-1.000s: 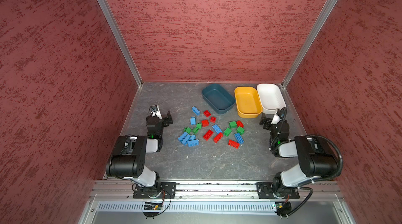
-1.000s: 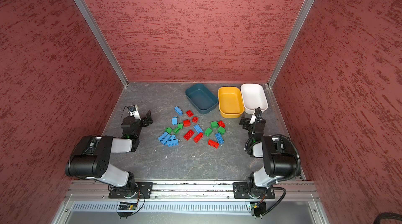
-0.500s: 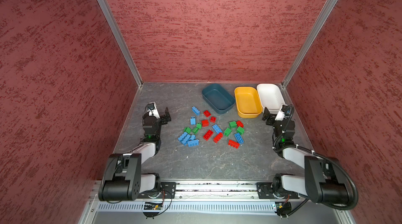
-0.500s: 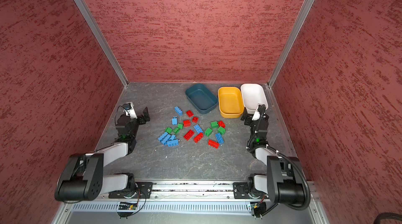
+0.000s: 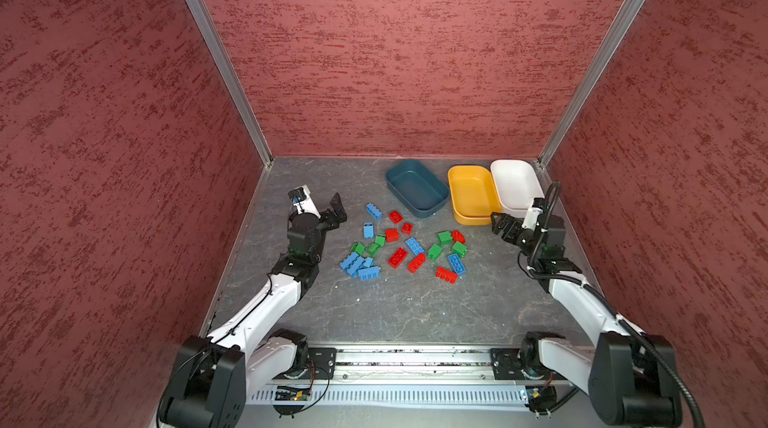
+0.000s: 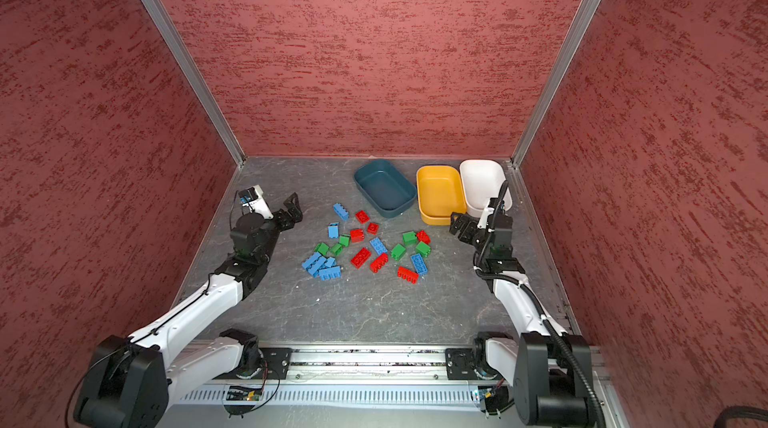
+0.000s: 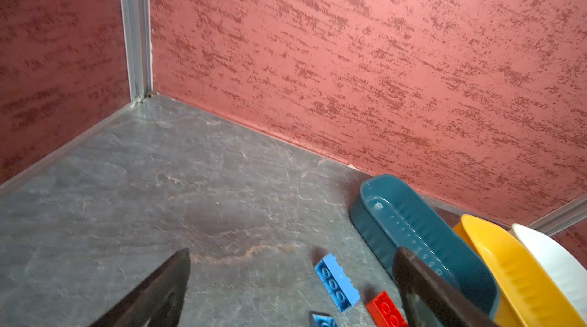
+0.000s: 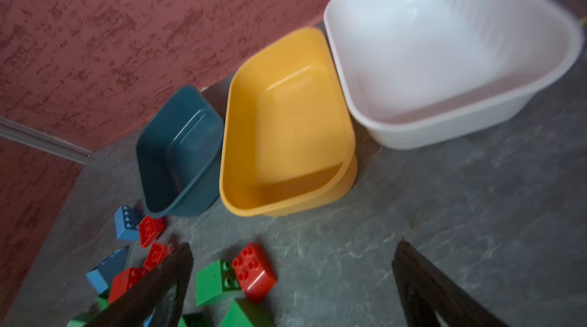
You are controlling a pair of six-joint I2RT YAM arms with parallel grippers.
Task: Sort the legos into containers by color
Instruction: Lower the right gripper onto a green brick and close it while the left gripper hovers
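Hanging wide open, the left claw [image 7: 293,252] and right claw [image 8: 293,246] hold nothing; Lego bricks [image 5: 397,257] lie between them.

**Free room near and left, tubs far right**

The table [image 5: 395,313] is bare along the near side and in the far left corner. The bricks [image 5: 397,257] lie scattered in the middle, with narrow gaps only. Three tubs [image 5: 417,189] stand side by side at far right, close to the back wall [image 5: 395,72]. The right gripper [image 5: 500,224] hangs just beside the near end of the yellow tub [image 5: 471,197].
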